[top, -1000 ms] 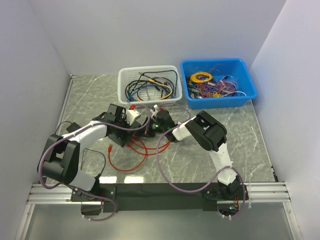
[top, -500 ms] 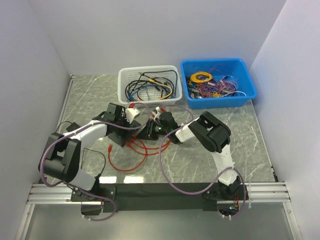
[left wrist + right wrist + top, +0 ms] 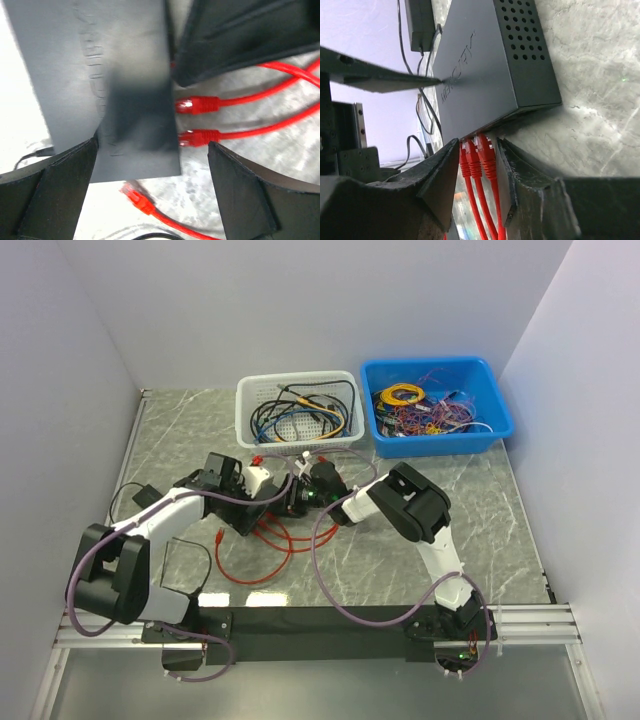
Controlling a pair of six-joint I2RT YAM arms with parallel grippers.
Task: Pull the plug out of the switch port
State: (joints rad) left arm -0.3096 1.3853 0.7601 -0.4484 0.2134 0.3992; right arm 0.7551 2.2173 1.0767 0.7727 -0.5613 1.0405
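The switch (image 3: 490, 65) is a flat black box with vent holes lying on the marble table; it also shows in the top view (image 3: 248, 517) and the left wrist view (image 3: 115, 75). Three red plugs (image 3: 479, 150) sit side by side in its port edge. My right gripper (image 3: 477, 147) (image 3: 297, 498) is part open around these plugs, one finger at each side. My left gripper (image 3: 152, 150) (image 3: 262, 500) is open over the switch's end, one finger against its edge. Two plugged red connectors (image 3: 197, 105) show there.
A loose red plug (image 3: 137, 197) lies on the table by the switch's corner. Red cable loops (image 3: 262, 562) spread in front of the grippers. A white mesh basket (image 3: 297, 377) of cables and a blue bin (image 3: 430, 365) of wires stand behind. A black adapter (image 3: 140, 495) lies left.
The left arm has shifted a little left and to the front over the switch. The right gripper has opened partway.
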